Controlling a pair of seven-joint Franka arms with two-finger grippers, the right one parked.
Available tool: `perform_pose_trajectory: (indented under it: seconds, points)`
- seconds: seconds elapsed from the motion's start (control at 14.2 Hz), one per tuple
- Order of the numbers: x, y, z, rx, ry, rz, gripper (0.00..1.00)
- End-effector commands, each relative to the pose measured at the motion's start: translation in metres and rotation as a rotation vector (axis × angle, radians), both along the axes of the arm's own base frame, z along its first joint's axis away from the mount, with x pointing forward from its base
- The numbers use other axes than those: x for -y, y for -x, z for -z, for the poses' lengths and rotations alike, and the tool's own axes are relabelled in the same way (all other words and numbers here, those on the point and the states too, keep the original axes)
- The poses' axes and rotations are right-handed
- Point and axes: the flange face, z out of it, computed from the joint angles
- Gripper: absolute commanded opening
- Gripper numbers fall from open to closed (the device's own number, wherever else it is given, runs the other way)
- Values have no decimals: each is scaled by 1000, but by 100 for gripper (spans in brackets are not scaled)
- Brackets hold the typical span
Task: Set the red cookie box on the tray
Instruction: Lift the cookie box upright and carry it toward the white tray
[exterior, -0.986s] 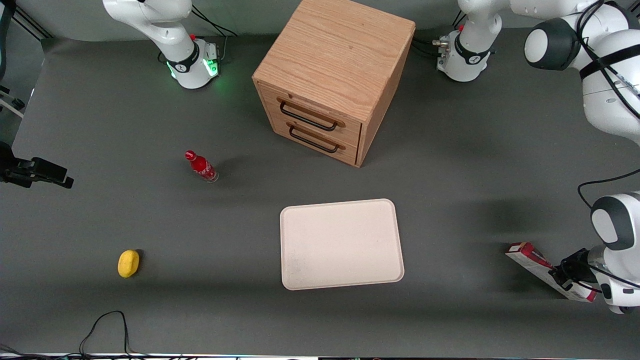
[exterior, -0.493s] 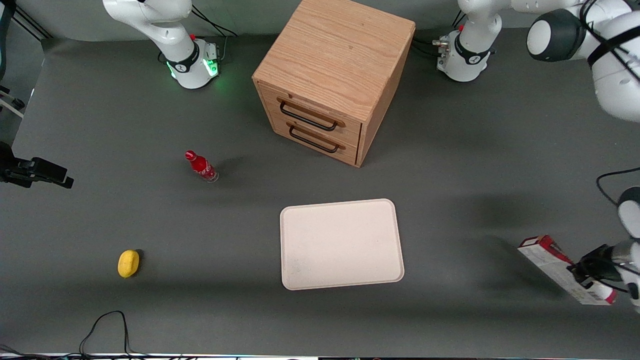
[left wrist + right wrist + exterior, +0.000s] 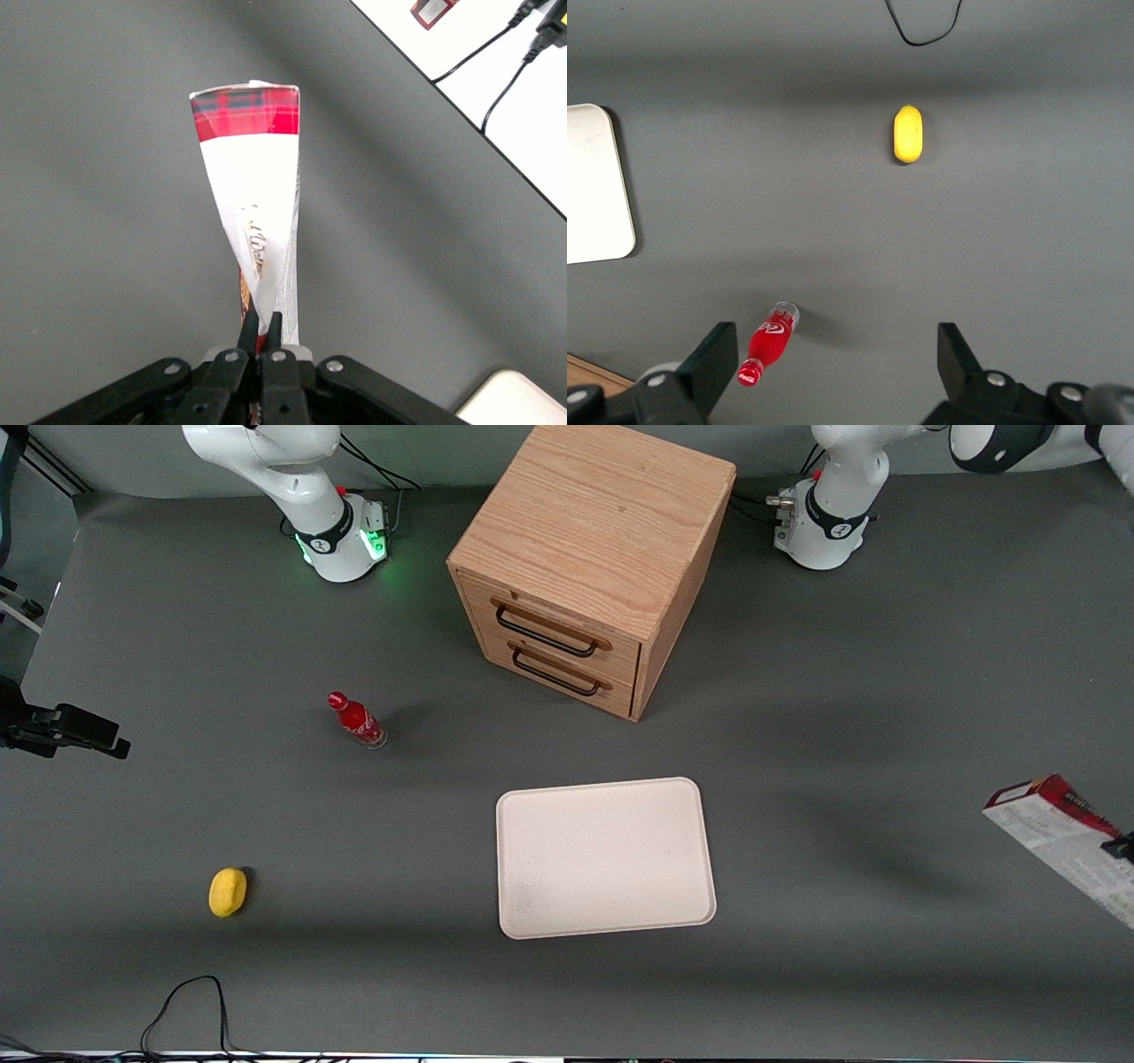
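Red cookie box (image 3: 1059, 841) pinched in gripper (image 3: 261, 332), lifted off table, long axis eleven-to-five, plaid end toward eleven; at three o'clock from tray (image 3: 605, 857).

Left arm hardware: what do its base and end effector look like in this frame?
The left arm's base is glossy white with a black ring and a small red button, black cables trailing beside it. The end effector is matte black, with two slim black fingers on a body studded with silver screws. No markings are readable.
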Motion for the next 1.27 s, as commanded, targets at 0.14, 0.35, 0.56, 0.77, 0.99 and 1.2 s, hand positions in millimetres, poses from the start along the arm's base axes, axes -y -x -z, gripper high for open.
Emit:
perform_pose_trajectory:
  seconds: [0.14,0.35,0.56,0.77,0.99,1.2]
  points:
    - [42,24,-38,-46,8,178,0]
    - [135,23,-40,-54,7,316,0]
    - [237,31,-41,-38,-12,466,0]
    - [330,53,-39,-39,-14,605,0]
    - [406,78,-35,-24,-16,716,0]
    - [450,95,-20,-46,-27,732,0]
